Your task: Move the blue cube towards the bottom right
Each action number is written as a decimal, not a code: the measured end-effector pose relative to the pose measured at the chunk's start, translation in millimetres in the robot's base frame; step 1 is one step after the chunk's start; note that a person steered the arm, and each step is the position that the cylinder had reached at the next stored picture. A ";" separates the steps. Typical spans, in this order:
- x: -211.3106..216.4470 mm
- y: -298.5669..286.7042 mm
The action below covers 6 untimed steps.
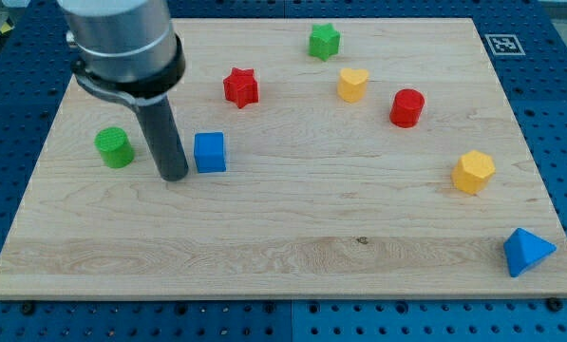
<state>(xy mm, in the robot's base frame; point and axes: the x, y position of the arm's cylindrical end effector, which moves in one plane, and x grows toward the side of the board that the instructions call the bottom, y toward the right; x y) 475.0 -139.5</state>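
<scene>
The blue cube sits on the wooden board, left of centre. My tip rests on the board just left of the blue cube, almost touching its left face. The dark rod rises from it up to the grey arm at the view's top left. A green cylinder stands to the left of the rod.
A red star lies above the cube to its right. A green star, a yellow heart and a red cylinder lie toward the top. A yellow hexagon and a blue triangle-like block lie at the right.
</scene>
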 end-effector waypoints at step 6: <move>2.8 105.5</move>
